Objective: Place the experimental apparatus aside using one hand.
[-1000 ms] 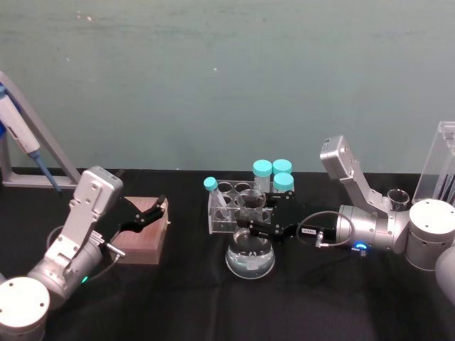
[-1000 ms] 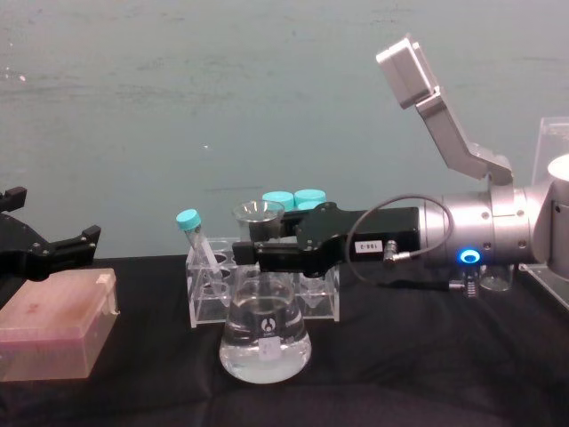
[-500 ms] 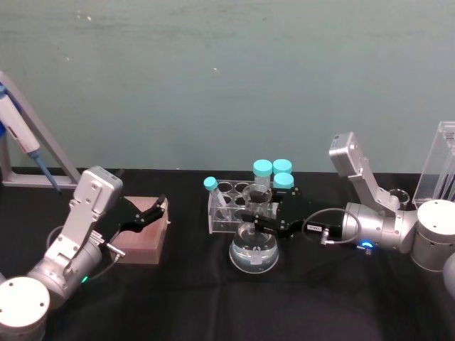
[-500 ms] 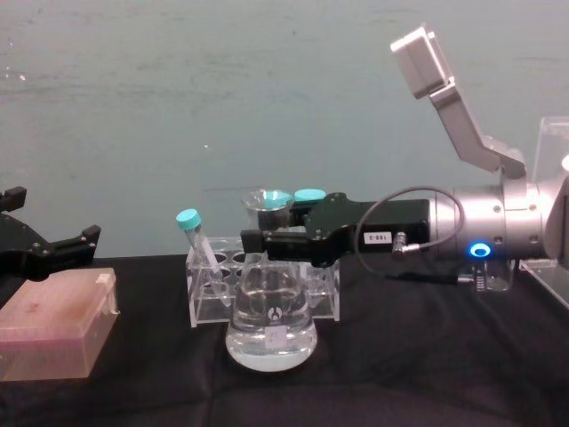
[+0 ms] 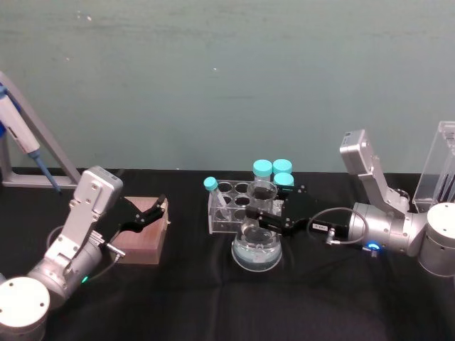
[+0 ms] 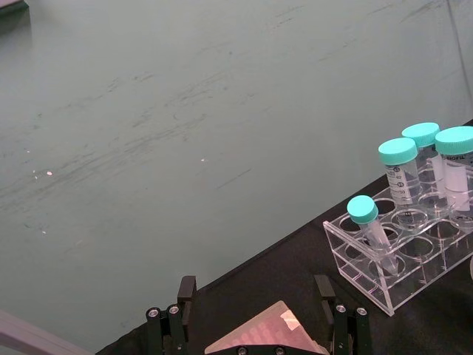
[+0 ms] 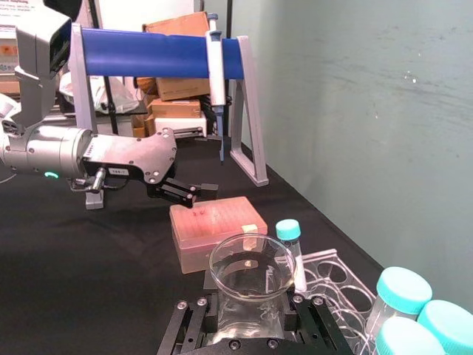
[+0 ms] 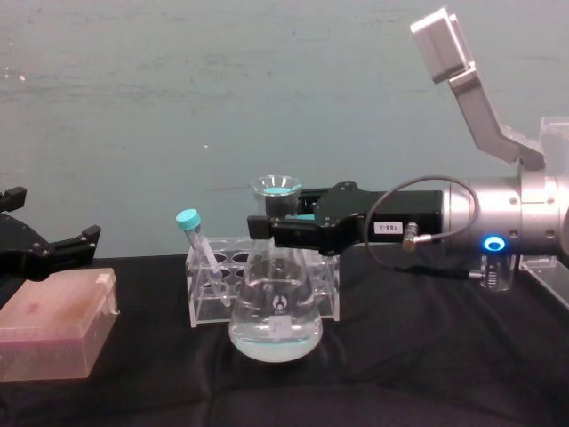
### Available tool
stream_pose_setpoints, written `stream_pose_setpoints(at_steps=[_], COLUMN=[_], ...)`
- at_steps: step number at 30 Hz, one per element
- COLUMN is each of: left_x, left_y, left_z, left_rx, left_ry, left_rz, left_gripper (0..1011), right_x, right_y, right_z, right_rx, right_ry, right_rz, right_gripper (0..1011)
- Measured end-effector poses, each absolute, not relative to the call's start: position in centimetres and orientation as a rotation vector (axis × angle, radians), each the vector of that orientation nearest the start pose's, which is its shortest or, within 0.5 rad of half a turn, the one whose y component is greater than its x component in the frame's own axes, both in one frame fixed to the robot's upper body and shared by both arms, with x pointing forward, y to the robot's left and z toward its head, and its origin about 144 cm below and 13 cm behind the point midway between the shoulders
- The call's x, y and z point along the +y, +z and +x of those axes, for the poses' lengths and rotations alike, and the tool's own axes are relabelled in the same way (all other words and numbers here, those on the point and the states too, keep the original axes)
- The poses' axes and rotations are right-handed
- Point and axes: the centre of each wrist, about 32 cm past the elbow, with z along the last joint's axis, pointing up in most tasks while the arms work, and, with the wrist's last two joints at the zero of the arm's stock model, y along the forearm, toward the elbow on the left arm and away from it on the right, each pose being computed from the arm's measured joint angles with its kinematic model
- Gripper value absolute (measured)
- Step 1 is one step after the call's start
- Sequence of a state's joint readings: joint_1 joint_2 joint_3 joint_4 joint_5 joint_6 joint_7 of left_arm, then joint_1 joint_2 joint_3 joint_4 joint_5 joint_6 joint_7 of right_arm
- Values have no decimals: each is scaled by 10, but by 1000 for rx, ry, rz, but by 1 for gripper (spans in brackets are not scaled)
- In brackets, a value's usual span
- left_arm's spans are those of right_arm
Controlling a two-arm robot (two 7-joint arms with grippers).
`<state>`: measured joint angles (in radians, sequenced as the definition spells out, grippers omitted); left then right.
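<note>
The tall acrylic stand at the table's right end is cut off by the head view's edge, and the small beaker shows only partly behind the right arm's silver wrist. A black cloth covers the table before a plain green wall. The right gripper is clenched on the neck of the conical flask, which hangs lifted just in front of the clear tube rack, while the left gripper hovers spread open over the pink tip box at the left.
</note>
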<state>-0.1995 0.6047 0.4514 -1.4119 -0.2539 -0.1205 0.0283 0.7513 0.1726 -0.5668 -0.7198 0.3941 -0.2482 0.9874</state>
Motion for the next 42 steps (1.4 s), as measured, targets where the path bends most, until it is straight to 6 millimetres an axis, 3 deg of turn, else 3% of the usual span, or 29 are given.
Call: stream_pose_setpoints(at_steps=[15,42], left_x=[310,310], left_y=[1140,1140], left_z=[489,489], left_rx=[-285,-285], left_ry=[1248,1248], left_rz=[305,304], left_gripper=[1000,1000], right_x=[-219,-261], right_y=[1172,1182], right_z=[615,576], right_rx=[-57,-51], right_ry=[-380,-525], right_rz=[-66,-84], right_gripper=[453,453])
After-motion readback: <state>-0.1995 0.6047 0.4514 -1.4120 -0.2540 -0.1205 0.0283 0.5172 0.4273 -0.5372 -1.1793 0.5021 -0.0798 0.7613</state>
